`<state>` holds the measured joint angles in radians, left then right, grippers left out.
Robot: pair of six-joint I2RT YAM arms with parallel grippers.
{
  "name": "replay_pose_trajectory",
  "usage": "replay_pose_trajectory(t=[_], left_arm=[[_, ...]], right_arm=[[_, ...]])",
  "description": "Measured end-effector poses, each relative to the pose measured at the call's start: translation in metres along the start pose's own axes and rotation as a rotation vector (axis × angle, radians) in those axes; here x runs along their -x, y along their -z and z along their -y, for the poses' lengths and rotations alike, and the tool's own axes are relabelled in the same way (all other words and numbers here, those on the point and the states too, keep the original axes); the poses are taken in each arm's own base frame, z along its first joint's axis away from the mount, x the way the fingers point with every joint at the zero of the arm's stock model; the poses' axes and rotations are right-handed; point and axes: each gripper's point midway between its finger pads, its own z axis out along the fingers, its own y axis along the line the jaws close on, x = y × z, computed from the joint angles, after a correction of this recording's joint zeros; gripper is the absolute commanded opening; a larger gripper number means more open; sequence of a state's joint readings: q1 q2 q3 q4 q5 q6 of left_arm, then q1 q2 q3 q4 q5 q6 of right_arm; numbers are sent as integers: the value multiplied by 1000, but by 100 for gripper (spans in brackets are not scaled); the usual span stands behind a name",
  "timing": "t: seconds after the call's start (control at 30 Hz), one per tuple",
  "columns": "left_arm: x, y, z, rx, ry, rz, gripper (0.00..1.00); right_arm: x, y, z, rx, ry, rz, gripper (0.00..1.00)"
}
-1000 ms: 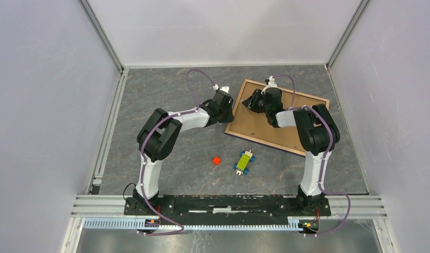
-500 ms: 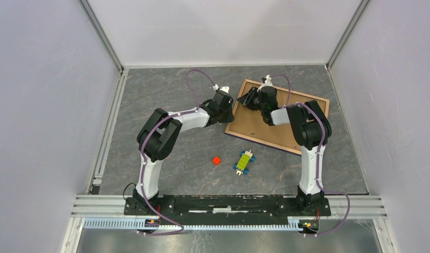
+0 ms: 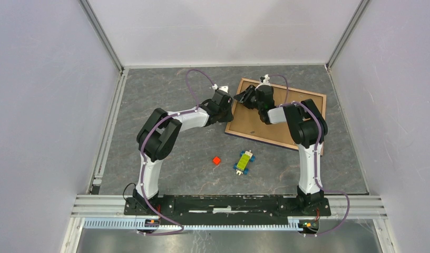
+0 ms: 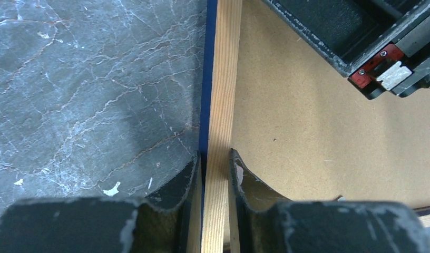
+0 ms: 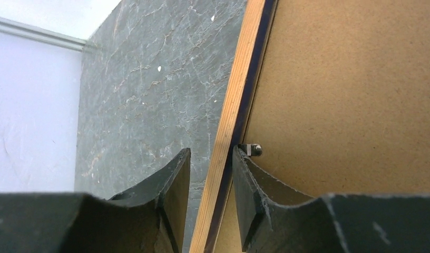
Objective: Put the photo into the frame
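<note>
Grey marbled table (image 3: 165, 105), white walls (image 3: 223, 31) on three sides. Nearest: arm bases on the base rail (image 3: 228, 203). Past them a red block (image 3: 216, 160) and a yellow-green toy (image 3: 244, 161), just apart from each other, clear of both arms. Further back, right of centre, the frame (image 3: 257, 140) lies flat, back up, brown board (image 3: 260, 124) filling it. Both arms reach its left edge.

Overhead gives layout only, no jaw contact; wrist cams fill that in. Left gripper (image 4: 213, 158) is clamped on the edge strip: one finger on the blue outer face, the other on the board side. Right gripper (image 5: 212, 153) sits further along, near the far-left corner, fingers straddling the strip but not clamped: gap on the outer side, inner finger possibly touching, hard to call.

Only right wrist shows a small metal tab (image 5: 252, 149) on the board beside that finger. Left wrist catches the right gripper's body over the board. Photo not visible in any view.
</note>
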<state>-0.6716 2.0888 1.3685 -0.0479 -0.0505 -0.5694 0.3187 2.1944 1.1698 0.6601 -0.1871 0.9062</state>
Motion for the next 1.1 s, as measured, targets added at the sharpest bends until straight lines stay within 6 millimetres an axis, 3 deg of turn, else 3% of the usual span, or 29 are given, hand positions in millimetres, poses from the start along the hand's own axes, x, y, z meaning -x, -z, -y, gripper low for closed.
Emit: replay_pose_trajectory(t=[0.1,0.2,0.37,0.5,0.57,0.7,0.8,0.97,1.1], left_arm=[[1,0,-1,1,7,0,2],[3,-1,-6,10,29,4,2],[5,1,-12,27,56,8,2],[7,13,-37,83,83,-4,2],[9,22,-59,114,115,-13,2],[8,52,-117,223,199,-56,2],[3,74,-148,315,234,-75,2],[-22,102,-164,378,251,-124,2],[-32,109,-162,363,269,-130,2]], right_arm=[[1,4,-3,2,68,-18,59],[12,22,-7,-53,201,-38,70],[70,88,-40,-109,461,47,76],[104,140,-50,-180,603,108,77],[101,159,-38,-238,633,84,77],[68,190,9,-366,661,-49,82],[48,210,44,-477,675,-157,83],[52,224,75,-582,642,-230,81],[67,210,90,-634,605,-262,80]])
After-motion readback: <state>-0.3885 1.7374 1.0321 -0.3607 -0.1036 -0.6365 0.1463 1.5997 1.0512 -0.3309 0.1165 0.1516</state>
